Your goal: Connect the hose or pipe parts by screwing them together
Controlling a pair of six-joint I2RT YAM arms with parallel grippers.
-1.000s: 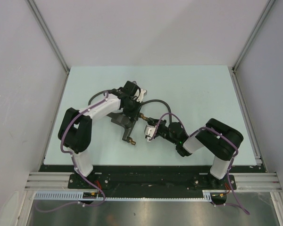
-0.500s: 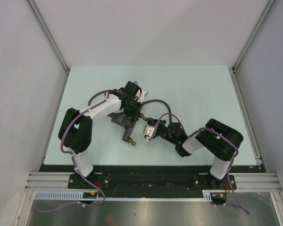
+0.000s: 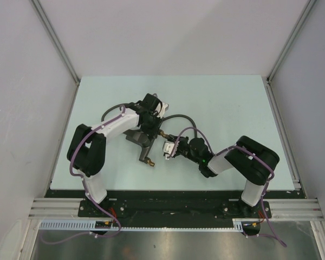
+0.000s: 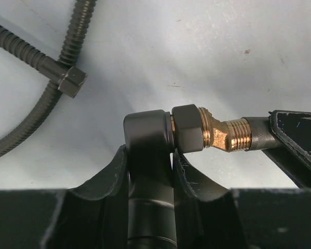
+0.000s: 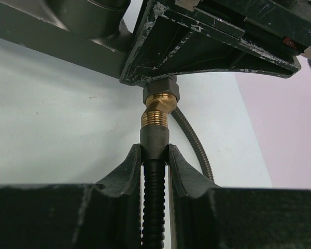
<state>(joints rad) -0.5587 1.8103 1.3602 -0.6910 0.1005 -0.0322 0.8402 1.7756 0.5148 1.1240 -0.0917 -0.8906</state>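
Note:
The dark-grey forked fitting (image 3: 143, 142) lies mid-table, and my left gripper (image 3: 150, 125) is shut on its round body (image 4: 147, 140). An angled brass threaded tip (image 4: 223, 134) sticks out of the fitting to the right. My right gripper (image 5: 155, 150) is shut on the hose's dark end collar (image 5: 154, 137). The collar sits on the end of the brass threads (image 5: 155, 116), most of which show. The ribbed grey hose (image 3: 176, 117) loops behind the fitting. Its other end, with a hex nut (image 4: 71, 81), lies loose on the table.
A second brass tip (image 3: 150, 161) of the fitting points toward the near edge. Purple cables (image 3: 190, 132) run along both arms. The pale table (image 3: 233, 108) is bounded by grey walls and metal rails (image 3: 281, 124) at the sides.
My right gripper has moved a little left and away from the near edge with the hose end, closing onto the brass tip. The left arm holds still.

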